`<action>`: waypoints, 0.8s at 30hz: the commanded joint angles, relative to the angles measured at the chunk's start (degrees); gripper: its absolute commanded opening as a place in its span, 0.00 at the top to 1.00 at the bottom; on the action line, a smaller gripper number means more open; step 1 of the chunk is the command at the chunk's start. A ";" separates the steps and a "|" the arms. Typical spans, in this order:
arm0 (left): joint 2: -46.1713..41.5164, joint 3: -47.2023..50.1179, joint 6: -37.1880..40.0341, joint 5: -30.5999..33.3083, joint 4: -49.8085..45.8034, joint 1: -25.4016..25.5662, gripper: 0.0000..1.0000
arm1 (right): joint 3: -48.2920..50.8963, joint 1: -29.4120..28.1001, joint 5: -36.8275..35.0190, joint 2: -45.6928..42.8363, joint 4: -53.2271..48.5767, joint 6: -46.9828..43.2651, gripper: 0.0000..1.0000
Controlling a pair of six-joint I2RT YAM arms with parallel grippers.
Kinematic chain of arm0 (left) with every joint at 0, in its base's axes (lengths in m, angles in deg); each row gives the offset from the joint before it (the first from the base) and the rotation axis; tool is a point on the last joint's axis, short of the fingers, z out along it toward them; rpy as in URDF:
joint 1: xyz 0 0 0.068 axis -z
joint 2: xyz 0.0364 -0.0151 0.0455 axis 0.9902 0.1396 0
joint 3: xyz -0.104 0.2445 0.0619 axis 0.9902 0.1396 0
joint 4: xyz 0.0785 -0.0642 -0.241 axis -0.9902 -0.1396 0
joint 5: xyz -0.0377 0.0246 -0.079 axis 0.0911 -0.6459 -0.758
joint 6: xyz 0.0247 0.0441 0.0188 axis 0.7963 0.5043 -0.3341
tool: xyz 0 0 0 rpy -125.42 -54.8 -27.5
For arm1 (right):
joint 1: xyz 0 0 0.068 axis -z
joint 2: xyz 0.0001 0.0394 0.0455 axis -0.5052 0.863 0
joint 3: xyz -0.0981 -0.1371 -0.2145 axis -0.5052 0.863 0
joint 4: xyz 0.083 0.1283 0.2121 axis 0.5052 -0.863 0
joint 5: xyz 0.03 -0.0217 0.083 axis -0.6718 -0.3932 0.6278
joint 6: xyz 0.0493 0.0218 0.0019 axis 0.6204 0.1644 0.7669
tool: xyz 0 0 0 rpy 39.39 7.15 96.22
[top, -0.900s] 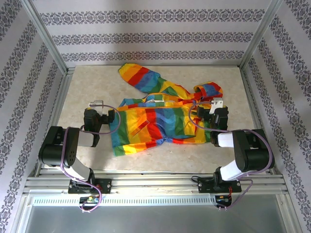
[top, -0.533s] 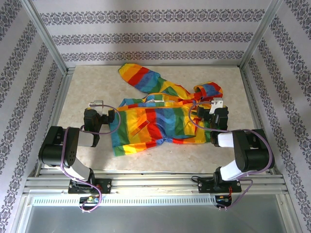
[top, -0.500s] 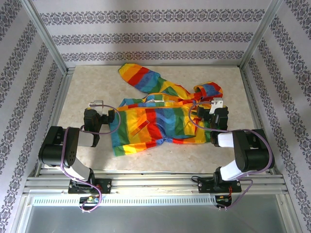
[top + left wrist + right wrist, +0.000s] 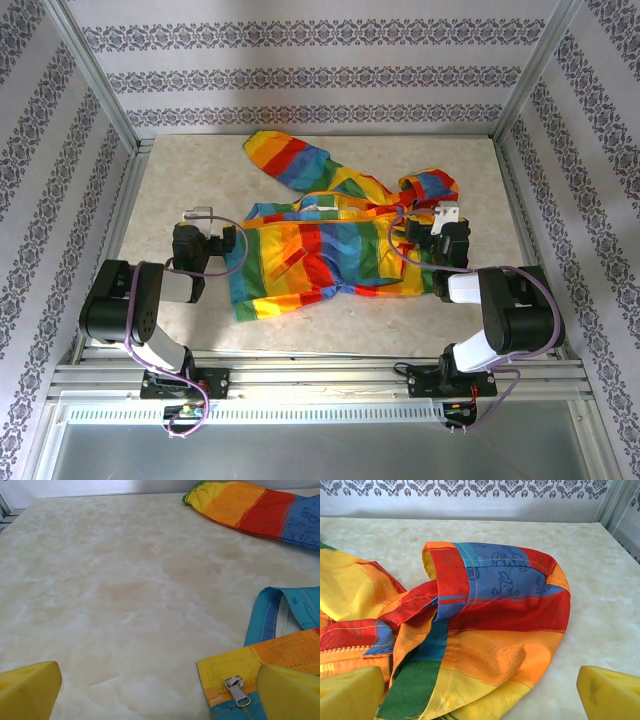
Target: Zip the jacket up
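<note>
The jacket (image 4: 320,250) is lying crumpled across the middle of the table (image 4: 170,180), its stripes running red, orange, yellow, green and blue. One striped part is stretching toward the far left, and a bunched part is lying at the right end.

The left fingers (image 4: 29,687) are being held wide apart, low over the table just left of the jacket's left edge, and nothing is being gripped between them. In the left wrist view a metal zipper pull (image 4: 236,690) is lying on a yellow-and-orange corner of the jacket, just beside the right-hand finger. It is not being touched.

The right fingers (image 4: 350,692) are likewise being held wide apart at the jacket's right end, and nothing is being gripped. In the right wrist view the bunched red, blue and orange fold is lying between and just beyond them, with an orange zipper tape (image 4: 344,652) running along its near left.
</note>
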 commanded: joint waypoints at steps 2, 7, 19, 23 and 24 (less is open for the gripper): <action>0.22 -0.50 -0.01 -0.93 1.63 -0.91 0.00 | -0.89 0.38 1.02 0.41 1.67 0.46 0.02; 0.23 -0.50 -0.01 -1.00 1.56 -0.91 0.00 | -0.89 0.38 1.00 0.41 1.67 0.56 0.02; 0.09 -0.70 -0.36 -2.45 1.08 -1.52 0.00 | -1.24 0.06 4.27 -1.08 0.14 -1.04 0.02; -3.19 -1.95 0.12 -3.99 -4.10 -1.44 0.00 | -2.55 -1.67 2.08 -5.56 -6.23 -2.32 0.02; -4.75 -2.80 0.01 -3.71 -7.04 -1.44 0.00 | -3.31 -2.40 1.09 -6.84 -8.87 -2.75 0.02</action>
